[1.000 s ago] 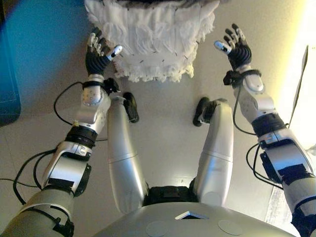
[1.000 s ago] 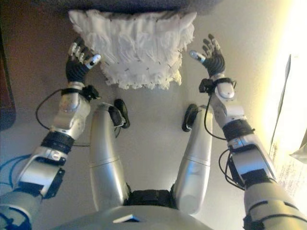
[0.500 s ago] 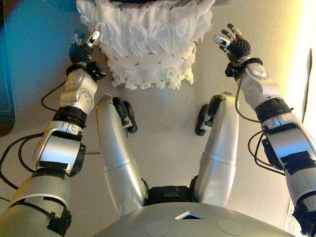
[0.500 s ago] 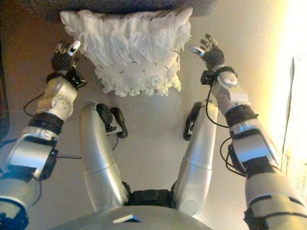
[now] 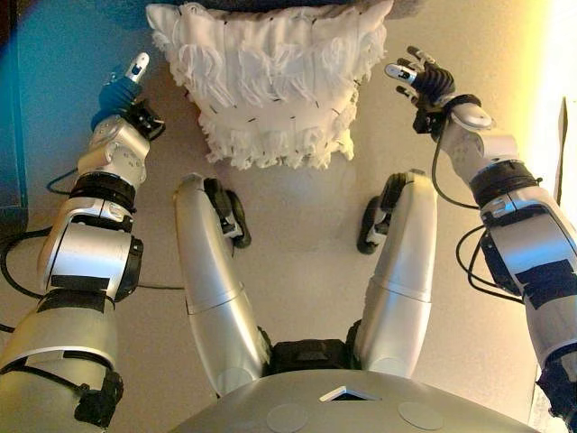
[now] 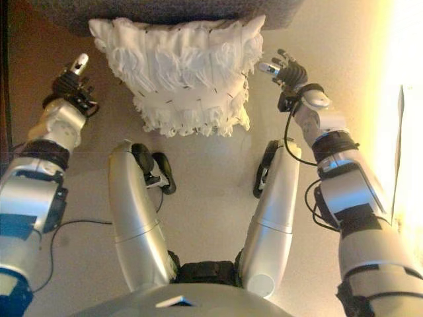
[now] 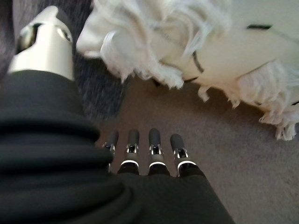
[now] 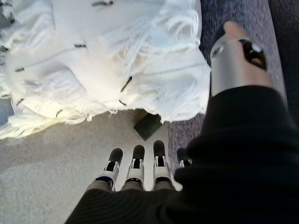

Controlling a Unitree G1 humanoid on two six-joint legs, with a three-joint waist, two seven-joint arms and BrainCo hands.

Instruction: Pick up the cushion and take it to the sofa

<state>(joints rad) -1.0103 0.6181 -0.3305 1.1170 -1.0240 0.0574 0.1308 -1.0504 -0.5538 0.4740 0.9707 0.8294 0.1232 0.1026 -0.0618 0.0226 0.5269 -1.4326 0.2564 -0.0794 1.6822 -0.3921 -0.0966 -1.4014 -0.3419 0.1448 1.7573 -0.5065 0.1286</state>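
Note:
A white fringed cushion (image 5: 270,81) lies on the beige floor, its far edge against the dark grey sofa (image 6: 165,8). My left hand (image 5: 122,90) is on the floor side to the cushion's left, a clear gap away, open and empty. In the left wrist view its straight fingers (image 7: 154,151) point past the cushion's corner (image 7: 196,37). My right hand (image 5: 424,79) is just right of the cushion's upper right corner, open and empty. In the right wrist view its fingers (image 8: 135,168) hover near the cushion's fringe (image 8: 93,60), not touching.
A dark blue piece of furniture (image 5: 7,135) stands along the left edge. A small dark sofa foot (image 8: 148,125) shows under the sofa by the cushion. Bright light falls on the floor at the right (image 6: 406,79).
My left hand has moved out to the left, away from the cushion's edge. My right hand has edged closer to the cushion's right corner. The cushion has stayed put.

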